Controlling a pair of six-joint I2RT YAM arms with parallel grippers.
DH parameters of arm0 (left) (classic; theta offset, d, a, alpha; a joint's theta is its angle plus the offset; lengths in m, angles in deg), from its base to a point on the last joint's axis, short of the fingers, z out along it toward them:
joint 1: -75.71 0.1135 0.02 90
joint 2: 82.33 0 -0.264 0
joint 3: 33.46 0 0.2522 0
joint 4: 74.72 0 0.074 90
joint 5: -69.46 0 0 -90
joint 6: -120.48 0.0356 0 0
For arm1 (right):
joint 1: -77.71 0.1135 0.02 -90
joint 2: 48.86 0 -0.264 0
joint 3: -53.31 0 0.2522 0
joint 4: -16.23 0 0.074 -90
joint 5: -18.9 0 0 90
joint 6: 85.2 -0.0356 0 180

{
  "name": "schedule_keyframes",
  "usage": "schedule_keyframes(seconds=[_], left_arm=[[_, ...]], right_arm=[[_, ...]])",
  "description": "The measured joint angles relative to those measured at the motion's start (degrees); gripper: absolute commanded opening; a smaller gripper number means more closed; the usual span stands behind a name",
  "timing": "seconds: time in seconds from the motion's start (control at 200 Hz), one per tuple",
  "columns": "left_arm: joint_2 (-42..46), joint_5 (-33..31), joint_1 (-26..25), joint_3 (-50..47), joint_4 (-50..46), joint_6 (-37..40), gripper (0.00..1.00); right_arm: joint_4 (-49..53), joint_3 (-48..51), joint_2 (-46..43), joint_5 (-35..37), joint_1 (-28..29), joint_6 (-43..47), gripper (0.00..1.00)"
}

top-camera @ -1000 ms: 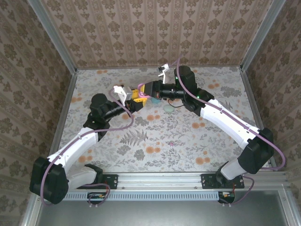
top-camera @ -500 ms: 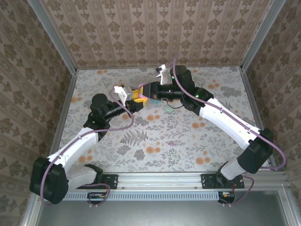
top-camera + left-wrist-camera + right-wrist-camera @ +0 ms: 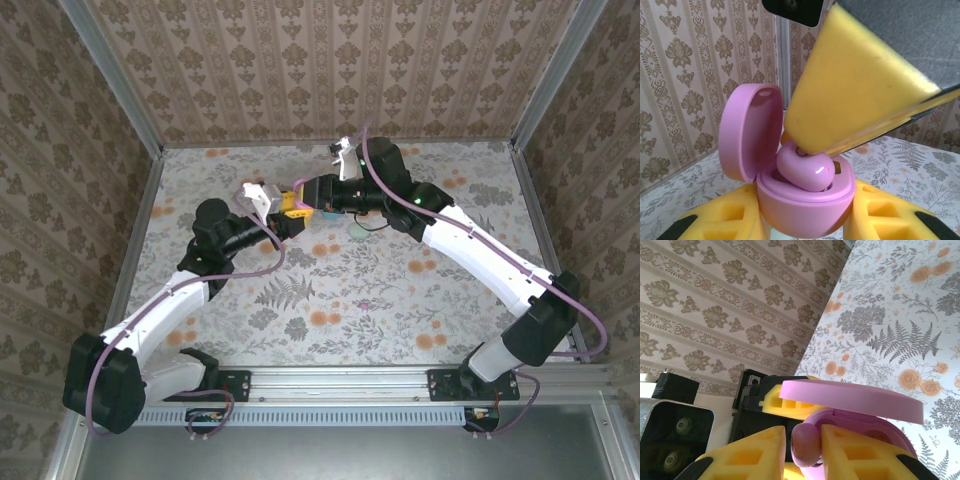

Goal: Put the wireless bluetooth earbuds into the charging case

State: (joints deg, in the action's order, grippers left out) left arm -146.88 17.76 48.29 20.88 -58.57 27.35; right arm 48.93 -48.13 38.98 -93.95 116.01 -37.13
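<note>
Table (image 3: pixel 330 290) has a pale floral cover, with a grey fern print (image 3: pixel 283 293) mid-table and orange flower blotches (image 3: pixel 322 318) toward the near edge. Brown damask wallpaper walls (image 3: pixel 330 70) stand at the back and side edges, with aluminium posts (image 3: pixel 110 75) at the back corners. A slotted metal rail (image 3: pixel 340 378) runs along the near edge.

Pink earbud (image 3: pixel 807 172) in open case (image 3: pixel 805 212), L gripper (image 3: pixel 805 225) holding.
</note>
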Motion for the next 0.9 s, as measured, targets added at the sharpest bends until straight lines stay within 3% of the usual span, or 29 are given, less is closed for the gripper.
schedule_keyframes(seconds=[0.48,0.675,0.8,0.9], left_arm=[[0.2,-1.0,0.0,0.0,0.1,0.5,0.32],[0.8,-3.4,0.0,0.0,0.1,0.9,0.32],[1.5,-4.6,0.0,-0.2,0.1,0.9,0.32],[2.0,-5.2,0.0,-0.2,0.1,1.1,0.32]], right_arm=[[2.5,-0.6,-1.7,1.7,0.2,0.5,0.41],[4.6,6.2,-14.3,4.0,-1.0,2.7,0.38],[8.2,15.4,-24.7,8.8,-6.9,2.3,0.36],[10.1,24.6,-27.2,10.5,-10.8,1.3,0.36]])
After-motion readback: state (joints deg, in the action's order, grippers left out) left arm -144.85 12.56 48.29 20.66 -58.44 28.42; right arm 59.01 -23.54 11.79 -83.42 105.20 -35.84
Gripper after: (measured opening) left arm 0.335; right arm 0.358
